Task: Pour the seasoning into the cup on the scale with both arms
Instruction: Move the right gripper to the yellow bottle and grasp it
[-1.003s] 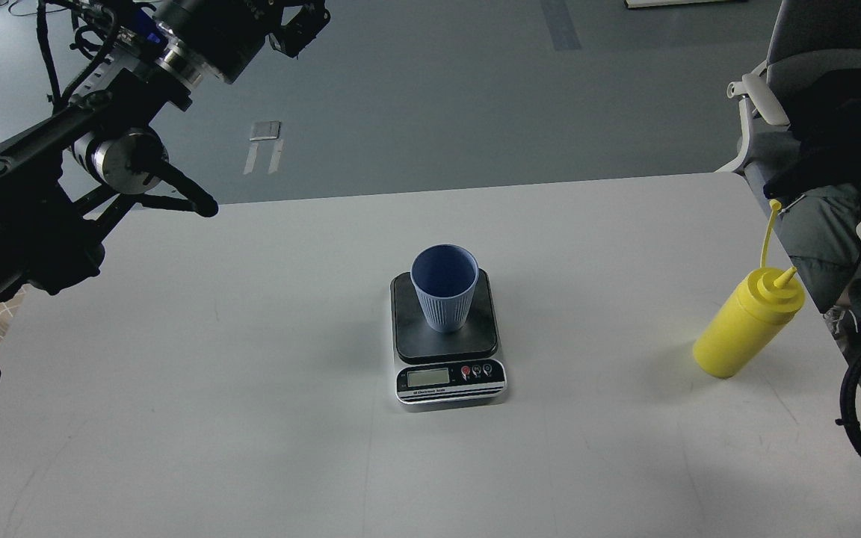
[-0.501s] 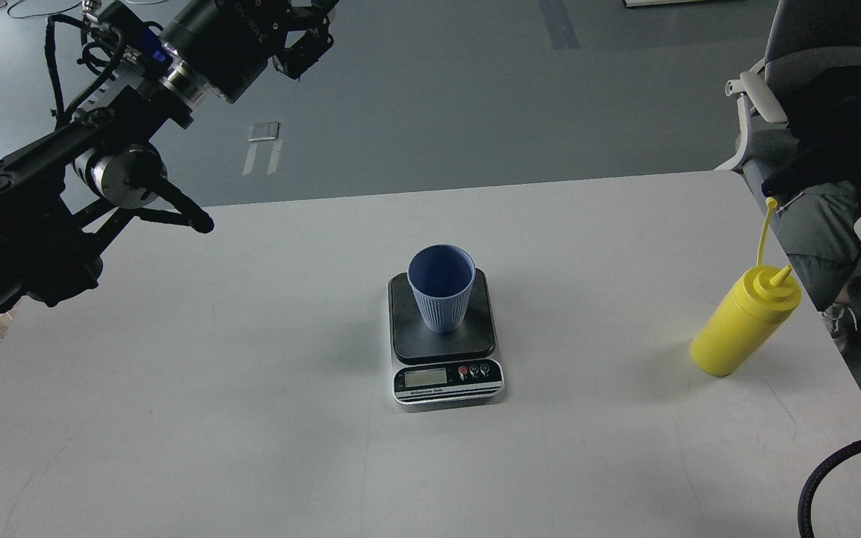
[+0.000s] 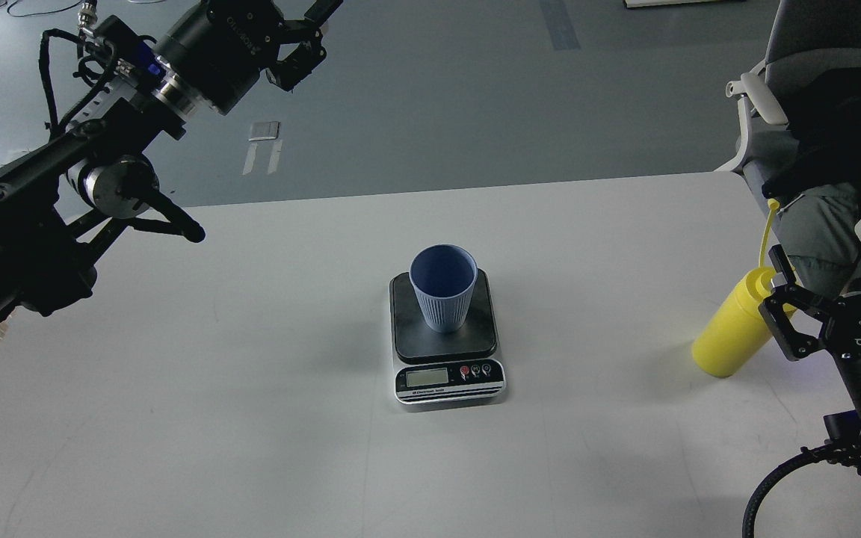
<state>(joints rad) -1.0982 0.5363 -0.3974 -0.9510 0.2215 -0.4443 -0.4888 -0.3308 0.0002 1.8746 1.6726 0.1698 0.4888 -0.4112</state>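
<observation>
The light-blue ribbed cup (image 3: 443, 290) stands upright on the dark plate of the scale (image 3: 448, 379), mid-table. The yellow seasoning bottle (image 3: 728, 332) stands near the table's right edge, its strap (image 3: 765, 237) pointing up. My right gripper (image 3: 800, 299) comes in from the lower right above the bottle's top. One finger (image 3: 780, 270) covers the nozzle, the jaws look spread, and it holds nothing. My left gripper (image 3: 315, 33) is high at the top left, far from the cup, open and empty, with one fingertip cut off by the frame.
The white table (image 3: 251, 388) ends close to the right of the bottle. A grey chair with dark clothing (image 3: 826, 112) stands past the table's far right corner. My left arm's elbow and cables (image 3: 113, 183) hang over the table's far left.
My right gripper has come into view from the lower right and now hangs above the bottle, in front of its top in my view. My left arm has shifted slightly. The cup, scale and bottle have stayed put.
</observation>
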